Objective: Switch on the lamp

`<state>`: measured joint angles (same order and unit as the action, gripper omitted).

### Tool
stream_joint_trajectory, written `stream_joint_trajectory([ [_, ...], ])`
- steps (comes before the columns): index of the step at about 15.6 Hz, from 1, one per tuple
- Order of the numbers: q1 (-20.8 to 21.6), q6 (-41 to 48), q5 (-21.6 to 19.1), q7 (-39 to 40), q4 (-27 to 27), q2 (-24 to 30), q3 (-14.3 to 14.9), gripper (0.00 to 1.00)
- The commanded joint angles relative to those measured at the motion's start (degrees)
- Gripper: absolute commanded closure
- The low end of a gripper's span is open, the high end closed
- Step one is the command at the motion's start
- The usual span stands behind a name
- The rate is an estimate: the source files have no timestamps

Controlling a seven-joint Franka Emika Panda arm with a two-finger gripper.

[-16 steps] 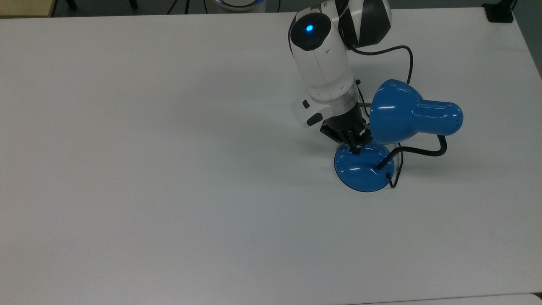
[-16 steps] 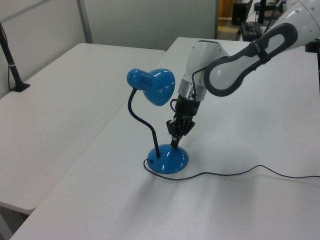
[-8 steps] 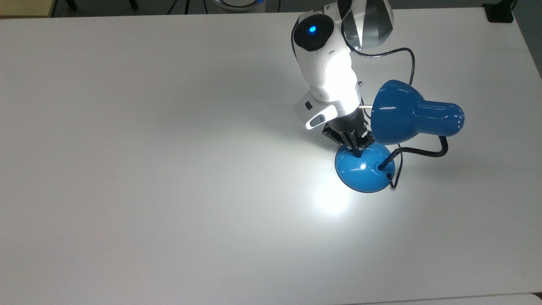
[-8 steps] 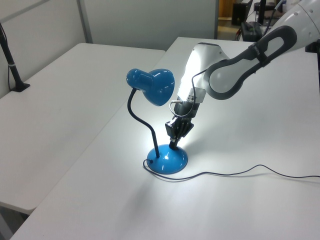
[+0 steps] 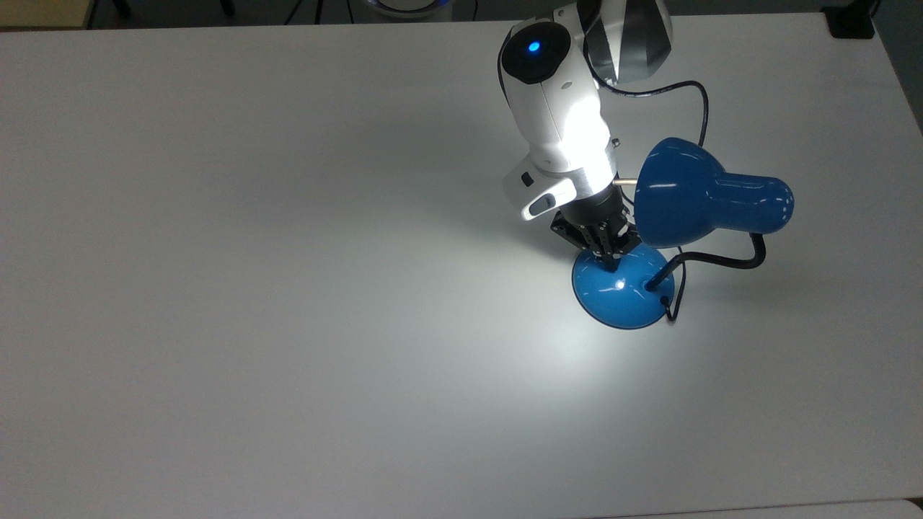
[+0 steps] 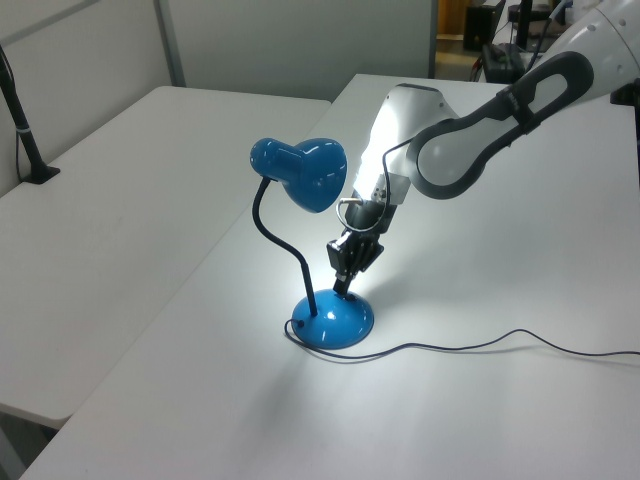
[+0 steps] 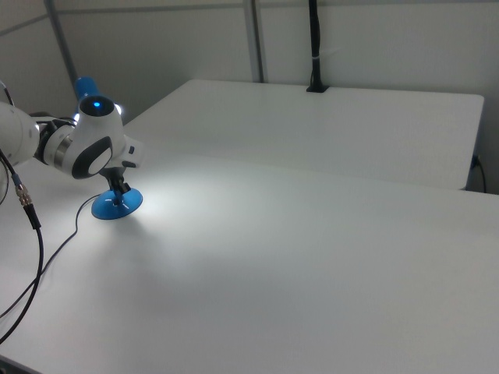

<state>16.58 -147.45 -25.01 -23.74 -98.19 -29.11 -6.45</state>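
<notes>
Evidently the switching step is at its end: the gripper [image 5: 611,261] has its fingertips drawn together, holding nothing, with the tip touching the upper slope of the base [image 5: 624,295] of the lamp [image 6: 300,175]. A bright pool of light lies on the table [image 5: 288,288] beside the base, so the lamp appears lit. By this reading, the next move calls only for a straight lift off the base, clear of the shade [image 5: 692,191] just beside the wrist. The top view shows the tip's contact point and the light pool; the left view shows the gooseneck [image 6: 280,245] rising and the cord [image 6: 480,345] trailing away; the right view places the lamp at the left of the frame.
</notes>
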Motion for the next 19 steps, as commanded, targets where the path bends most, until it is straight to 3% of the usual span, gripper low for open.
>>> stream_joint_trajectory([
  [1,-1.45,3.90,-1.27,-0.08,-0.34,3.96,0.91,1.00],
  [6,-5.76,13.66,-1.18,1.41,-1.74,8.36,1.00,1.00],
  [9,-9.79,22.79,-0.92,6.14,-2.45,11.88,1.08,1.00],
  [11,-12.35,31.04,-0.48,10.18,-2.36,14.59,2.92,1.00],
  [13,-13.06,38.61,0.31,15.19,-2.18,17.93,7.13,1.00],
  [14,-12.97,41.43,2.84,16.78,-2.10,19.25,8.80,0.99],
  [15,-13.23,43.89,6.61,17.75,-2.01,20.57,9.34,0.95],
  [17,-13.85,47.50,13.46,18.03,-1.92,22.60,9.43,0.77],
  [18,-13.85,48.65,17.41,18.03,-1.92,23.39,9.43,0.65],
  [19,-14.03,48.92,20.15,18.03,-1.92,23.66,9.43,0.46],
])
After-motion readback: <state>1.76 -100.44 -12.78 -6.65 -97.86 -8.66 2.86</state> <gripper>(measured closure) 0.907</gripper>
